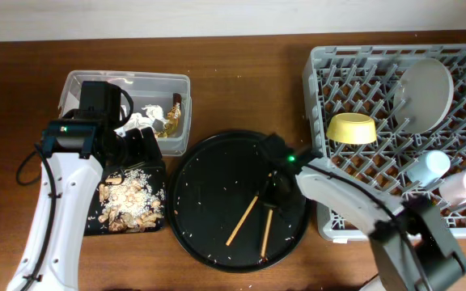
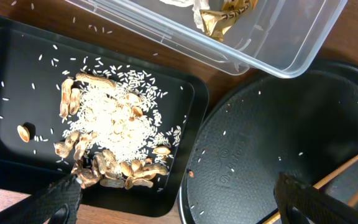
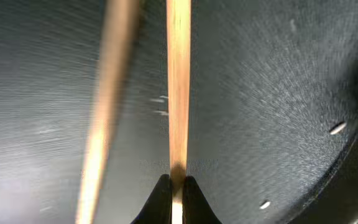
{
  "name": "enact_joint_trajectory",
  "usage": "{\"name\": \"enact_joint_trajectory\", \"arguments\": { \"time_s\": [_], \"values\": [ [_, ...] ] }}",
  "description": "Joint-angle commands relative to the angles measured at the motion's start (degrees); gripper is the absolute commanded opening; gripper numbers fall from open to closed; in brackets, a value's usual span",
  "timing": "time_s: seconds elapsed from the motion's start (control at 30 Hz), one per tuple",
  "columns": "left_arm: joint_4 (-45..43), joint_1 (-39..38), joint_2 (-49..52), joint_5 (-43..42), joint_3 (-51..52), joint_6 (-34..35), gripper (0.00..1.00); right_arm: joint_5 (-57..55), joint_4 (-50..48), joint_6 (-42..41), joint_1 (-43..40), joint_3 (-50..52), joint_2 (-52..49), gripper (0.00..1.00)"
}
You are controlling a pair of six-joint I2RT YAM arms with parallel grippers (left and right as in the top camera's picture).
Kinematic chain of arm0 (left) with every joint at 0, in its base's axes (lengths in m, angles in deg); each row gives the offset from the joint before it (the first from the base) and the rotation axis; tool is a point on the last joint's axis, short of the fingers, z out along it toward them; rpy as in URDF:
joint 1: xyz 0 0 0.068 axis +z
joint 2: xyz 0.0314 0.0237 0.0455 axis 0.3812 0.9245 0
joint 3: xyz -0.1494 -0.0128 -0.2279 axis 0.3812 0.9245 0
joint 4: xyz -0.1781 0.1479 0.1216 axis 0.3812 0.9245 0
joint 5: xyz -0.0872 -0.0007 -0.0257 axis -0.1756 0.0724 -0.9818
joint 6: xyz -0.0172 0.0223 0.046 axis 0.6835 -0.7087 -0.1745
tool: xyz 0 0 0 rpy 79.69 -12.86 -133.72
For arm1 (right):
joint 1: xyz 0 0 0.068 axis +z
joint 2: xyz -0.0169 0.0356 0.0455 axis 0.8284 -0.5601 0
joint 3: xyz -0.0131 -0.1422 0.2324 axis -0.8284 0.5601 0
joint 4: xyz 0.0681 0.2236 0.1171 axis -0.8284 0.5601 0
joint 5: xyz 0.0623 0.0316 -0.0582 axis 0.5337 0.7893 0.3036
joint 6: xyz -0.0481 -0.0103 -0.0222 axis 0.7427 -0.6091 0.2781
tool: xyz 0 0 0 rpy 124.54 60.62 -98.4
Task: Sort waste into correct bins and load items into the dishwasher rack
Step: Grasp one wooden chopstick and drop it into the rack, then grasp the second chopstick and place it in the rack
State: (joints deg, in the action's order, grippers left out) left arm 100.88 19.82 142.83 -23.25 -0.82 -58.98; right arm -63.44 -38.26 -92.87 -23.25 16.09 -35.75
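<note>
Two wooden chopsticks (image 1: 243, 220) lie on the round black tray (image 1: 209, 174). My right gripper (image 1: 273, 196) is low over them, shut on one chopstick (image 3: 179, 81), which is pinched between the jaw tips (image 3: 178, 186). The other chopstick (image 3: 107, 112) lies blurred just to its left. My left gripper (image 1: 140, 148) hangs open and holds nothing. Its fingers (image 2: 61, 199) straddle the edge of the shallow black tray (image 2: 17, 74) with food scraps and rice (image 2: 114, 130). The clear tub (image 1: 83, 81) holds tissue (image 1: 136, 117) and a gold wrapper (image 2: 225, 12).
The grey dishwasher rack (image 1: 318, 73) at the right holds a pale plate (image 1: 423, 93), a yellow bowl (image 1: 352, 128) and two small cups (image 1: 429, 166). Loose rice grains dot the round tray. Bare wooden table runs along the front edge.
</note>
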Motion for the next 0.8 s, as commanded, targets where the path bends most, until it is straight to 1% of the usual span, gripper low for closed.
{"name": "enact_joint_trajectory", "arguments": {
  "time_s": [0.0, 0.07, 0.1, 0.13, 0.2, 0.33, 0.4, 0.53, 0.57, 0.6, 0.7, 0.73, 0.77],
  "values": [
    [0.0, 0.2, -0.5, -0.2, -0.3, 0.3, 0.98, -1.9, 4.4, 5.0, -0.3, -8.2, 7.7, 0.06],
    [0.0, 0.2, -0.5, -0.2, -0.3, 0.3, 0.98, -4.6, 8.9, 11.6, -2.7, -13.2, 10.7, 0.05],
    [0.0, 0.2, -0.5, -0.2, -0.3, 0.3, 0.98, -6.2, 11.7, 19.3, -5.4, -16.8, 12.0, 0.04],
    [0.0, 0.2, -0.5, -0.2, -0.3, 0.3, 0.98, -7.9, 14.0, 25.2, -8.1, -19.3, 12.6, 0.04],
    [0.0, 0.2, -0.5, -0.2, -0.3, 0.3, 0.98, -9.0, 19.8, 34.0, -15.9, -23.2, 12.7, 0.04],
    [0.0, 0.2, -0.5, -0.2, -0.3, 0.3, 0.98, -9.4, 25.9, 40.4, -28.5, -23.0, 12.4, 0.04],
    [0.0, 0.2, -0.5, -0.2, -0.3, 0.3, 0.98, -7.6, 26.3, 43.1, -31.8, -22.5, 11.9, 0.04],
    [0.0, 0.2, -0.5, -0.2, -0.3, 0.3, 0.98, -5.0, 24.2, 45.8, -30.9, -19.3, 7.3, 0.04],
    [0.0, 0.2, -0.5, -0.2, -0.3, 0.3, 0.98, -4.2, 23.3, 45.8, -30.4, -19.2, 4.9, 0.09],
    [0.0, 0.2, -0.5, -0.2, -0.3, 0.3, 0.98, -3.5, 23.0, 45.8, -30.4, -19.2, 3.5, 0.16],
    [0.0, 0.2, -0.5, -0.2, -0.3, 0.3, 0.98, -2.5, 22.1, 45.8, -30.4, -19.2, 0.9, 0.16],
    [0.0, 0.2, -0.5, -0.2, -0.3, 0.3, 0.98, -2.5, 21.9, 45.8, -30.4, -19.2, 0.9, 0.19],
    [0.0, 0.2, -0.5, -0.2, -0.3, 0.3, 0.98, -2.5, 22.1, 45.8, -30.4, -19.3, 1.4, 0.24]
  ]
}}
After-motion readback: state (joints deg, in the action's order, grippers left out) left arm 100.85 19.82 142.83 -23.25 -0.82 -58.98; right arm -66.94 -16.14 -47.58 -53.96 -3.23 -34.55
